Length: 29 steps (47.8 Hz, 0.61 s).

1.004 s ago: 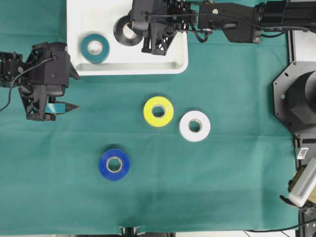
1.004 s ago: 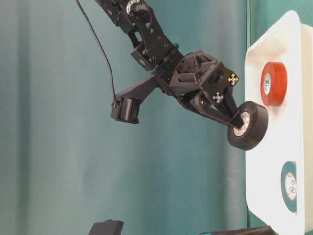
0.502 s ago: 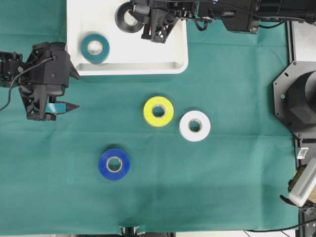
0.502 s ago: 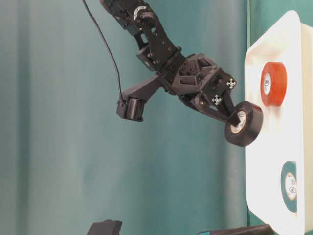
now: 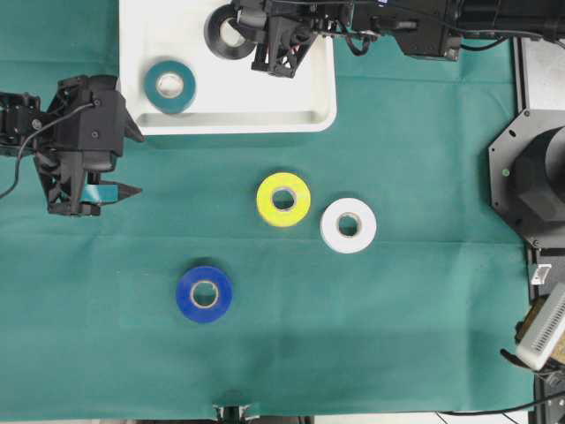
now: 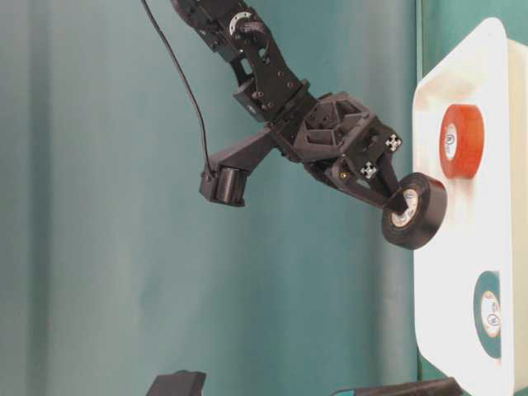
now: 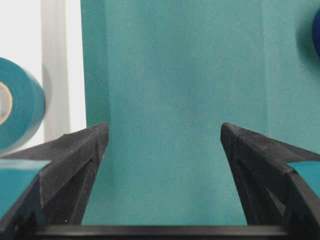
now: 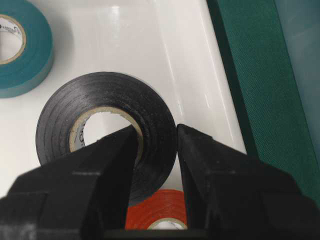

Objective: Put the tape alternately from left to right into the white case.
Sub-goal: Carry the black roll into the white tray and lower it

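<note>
Counter: green cloth (image 5: 424, 336).
Black tape roll (image 8: 107, 135): pinched through its wall by right tool (image 8: 152, 150), now carried further over shallow white plastic case (image 5: 265, 115), above the floor; release pending.
Left tool (image 7: 160, 145): wide, empty.

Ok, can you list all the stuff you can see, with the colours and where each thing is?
white case: one, white, top middle of the cloth
teal tape: one, teal, flat in the case, left part
red-orange tape: one, red-orange, in the case, hidden under the arm from overhead
black tape: one, black, held above the case
yellow tape: one, yellow, on the cloth below the case
white tape: one, white, on the cloth just right of the yellow one
blue tape: one, blue, on the cloth, lower left
green cloth: one, green, covering the table
left claw: black, open, empty, over the cloth
right claw: black, shut on the black tape's wall
</note>
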Each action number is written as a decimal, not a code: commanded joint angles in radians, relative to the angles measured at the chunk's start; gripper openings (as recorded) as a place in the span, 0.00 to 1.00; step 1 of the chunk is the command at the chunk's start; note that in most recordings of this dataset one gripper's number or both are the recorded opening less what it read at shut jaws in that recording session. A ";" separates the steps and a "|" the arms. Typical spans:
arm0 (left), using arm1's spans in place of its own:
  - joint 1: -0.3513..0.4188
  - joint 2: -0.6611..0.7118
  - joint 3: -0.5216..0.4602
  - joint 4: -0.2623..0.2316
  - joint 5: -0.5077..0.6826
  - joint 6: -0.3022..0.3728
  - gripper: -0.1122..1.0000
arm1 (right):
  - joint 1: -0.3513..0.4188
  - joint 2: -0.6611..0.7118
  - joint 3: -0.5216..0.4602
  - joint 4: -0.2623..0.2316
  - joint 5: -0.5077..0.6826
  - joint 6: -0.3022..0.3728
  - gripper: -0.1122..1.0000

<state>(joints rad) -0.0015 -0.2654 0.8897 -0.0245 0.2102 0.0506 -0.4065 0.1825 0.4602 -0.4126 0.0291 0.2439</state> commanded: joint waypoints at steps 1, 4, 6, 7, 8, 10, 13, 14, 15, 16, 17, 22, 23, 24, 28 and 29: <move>-0.003 -0.009 -0.012 -0.002 -0.008 0.002 0.97 | 0.000 -0.017 -0.026 -0.002 -0.006 -0.002 0.11; -0.003 -0.008 -0.012 -0.002 -0.008 0.002 0.97 | 0.000 -0.018 -0.026 -0.002 -0.003 -0.002 0.11; -0.003 -0.009 -0.012 -0.002 -0.006 0.002 0.97 | -0.002 -0.018 -0.026 -0.002 -0.003 -0.002 0.11; -0.003 -0.009 -0.014 -0.002 -0.008 0.002 0.97 | -0.002 -0.018 -0.026 -0.002 -0.003 -0.002 0.11; -0.003 -0.008 -0.012 -0.002 -0.006 0.002 0.97 | -0.002 -0.018 -0.026 -0.002 -0.003 -0.002 0.11; -0.003 -0.009 -0.012 -0.002 -0.008 0.002 0.97 | -0.002 -0.018 -0.026 -0.002 -0.003 -0.002 0.11; -0.003 -0.009 -0.014 -0.002 -0.008 0.002 0.97 | -0.002 -0.018 -0.026 -0.002 -0.003 -0.002 0.11; -0.003 -0.009 -0.014 -0.002 -0.006 0.002 0.97 | -0.002 -0.018 -0.026 -0.002 -0.002 -0.002 0.11; -0.002 -0.008 -0.012 -0.002 -0.008 0.002 0.97 | -0.002 -0.018 -0.026 -0.002 -0.002 -0.002 0.11; -0.003 -0.009 -0.012 -0.002 -0.006 0.002 0.97 | 0.000 -0.018 -0.025 0.000 -0.002 -0.002 0.12; -0.003 -0.008 -0.012 -0.002 -0.008 0.002 0.97 | -0.002 -0.018 -0.025 -0.002 -0.002 -0.002 0.15; -0.003 -0.009 -0.012 -0.002 -0.006 0.002 0.97 | -0.002 -0.018 -0.025 -0.002 0.006 0.000 0.34; -0.003 -0.008 -0.012 -0.002 -0.006 0.002 0.97 | 0.000 -0.017 -0.025 -0.002 0.009 0.002 0.39; -0.003 -0.008 -0.012 -0.002 -0.008 0.002 0.97 | -0.002 -0.017 -0.023 -0.002 0.012 0.000 0.45; -0.003 -0.009 -0.014 -0.002 -0.008 0.002 0.97 | -0.002 -0.018 -0.023 -0.002 0.021 0.000 0.67; -0.003 -0.009 -0.014 -0.002 -0.006 0.002 0.97 | 0.000 -0.017 -0.023 -0.002 0.023 0.002 0.72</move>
<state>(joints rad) -0.0015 -0.2654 0.8882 -0.0230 0.2102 0.0506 -0.4065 0.1825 0.4602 -0.4111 0.0506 0.2439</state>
